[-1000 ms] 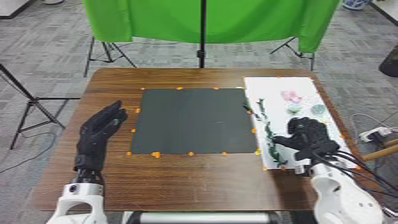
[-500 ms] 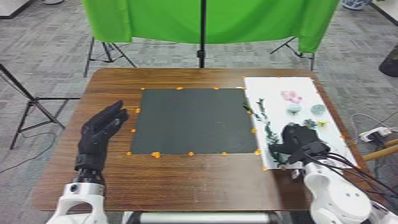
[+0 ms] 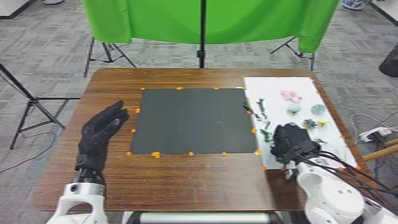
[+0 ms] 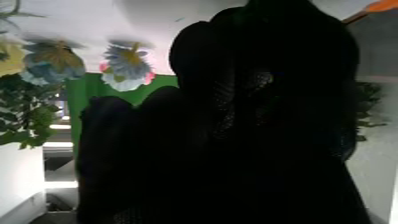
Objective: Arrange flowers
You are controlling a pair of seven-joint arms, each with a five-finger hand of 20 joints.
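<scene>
In the head view, you see the robot's right hand [image 3: 291, 141], in a black fabric glove, low over the white rectangular sheet [image 3: 275, 84] at the right side of the table. The long green leafy stem [image 3: 261, 106] lies on this sheet, and its upper part comes out beyond the glove, while the glove hides the lower part. In the right wrist view you find green leaves [image 4: 369, 110] just beside the glove, and more leaves on its other side. This hand is nearly closed, but whether it has hold of the stem, I cannot tell you.

Ahead of it lie a pink flower [image 3: 290, 96], a pale green round flower [image 3: 294, 108] and a blue-green round flower [image 3: 318, 108]. Nearer to the glove you have a dark green round flower [image 3: 309, 123] and a small yellow flower [image 3: 322, 123].

The robot's left hand [image 3: 102, 129] is above the left side, its fingers almost straight and close together, holding nothing.

Under all this is the brown wooden table [image 3: 200, 182], with a dark grey mat [image 3: 191, 120] bordered by orange dots. Behind, a bright green cloth [image 3: 147, 22] hangs over grey floor [image 3: 160, 55].
</scene>
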